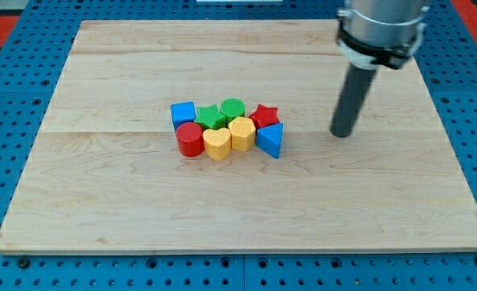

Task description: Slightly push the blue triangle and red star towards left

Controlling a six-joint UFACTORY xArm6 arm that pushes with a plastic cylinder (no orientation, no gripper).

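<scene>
The blue triangle [271, 140] lies at the right end of a tight cluster of blocks near the board's middle. The red star [264, 115] sits just above it, touching. My tip [342, 132] rests on the board to the right of both, a clear gap away from the blue triangle and roughly level with it. The dark rod rises from the tip to the arm's grey collar [382, 31] at the view's top right.
Left of the pair, packed together: a yellow hexagon [242, 132], a yellow heart [217, 143], a red cylinder [190, 139], a green star [213, 117], a green cylinder [233, 108], a blue cube [183, 112]. The wooden board [101, 202] lies on a blue pegboard.
</scene>
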